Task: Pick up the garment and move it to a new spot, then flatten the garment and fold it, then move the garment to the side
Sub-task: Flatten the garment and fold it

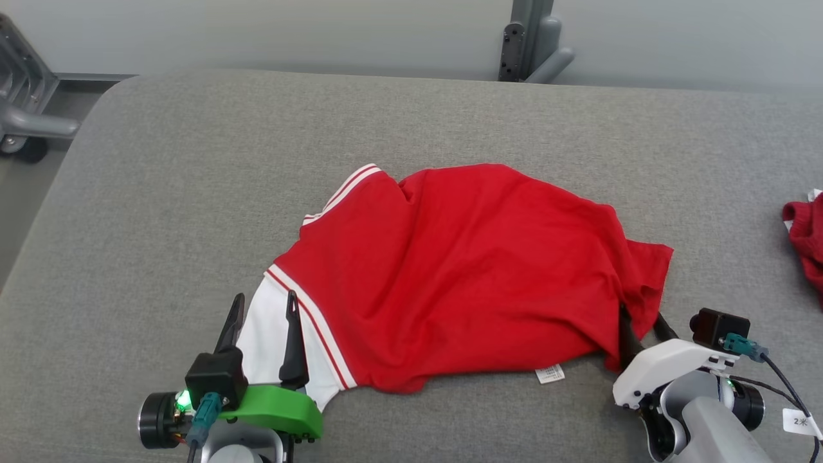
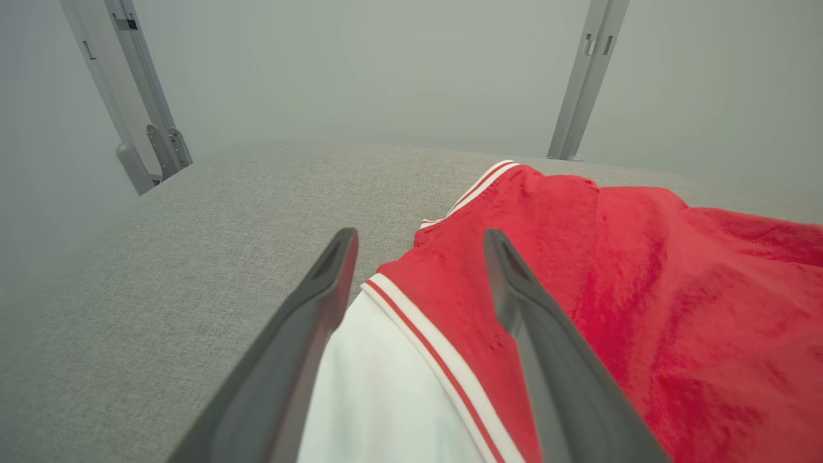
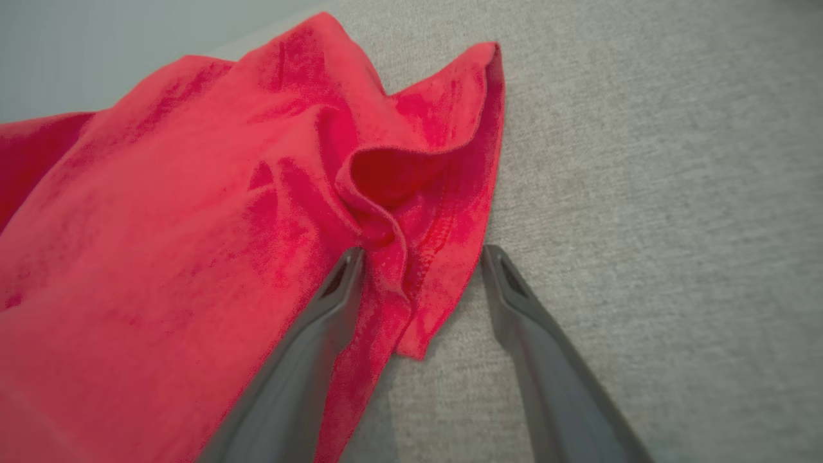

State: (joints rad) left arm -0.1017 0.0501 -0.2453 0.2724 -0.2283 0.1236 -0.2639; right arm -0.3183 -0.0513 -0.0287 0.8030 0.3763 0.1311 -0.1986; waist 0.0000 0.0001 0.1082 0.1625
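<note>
The red shirt with a white sleeve and striped trim (image 1: 463, 270) lies bunched up in the middle of the grey cloth-covered counter (image 1: 193, 161). It is not flat yet.

The left gripper (image 1: 265, 307) is at the near left. Its fingers are apart, one on each side of the white sleeve (image 2: 373, 399). The right gripper (image 1: 645, 329) is at the near right, fingers apart too, w/ the red hem corner (image 3: 424, 276) between them. In the head view the cloth hides part of its tips.

I think the step is to grab the right end with the right gripper alone & pull it out to the right. To do it well:
- Push the tips down to the counter so the cloth goes deep in.
- Close firmly on the right, b/c the hem there is curled.
- Lift a little & pull slowly.
- Keep away from the other red cloth (image 1: 804, 238) at the right edge.
</note>
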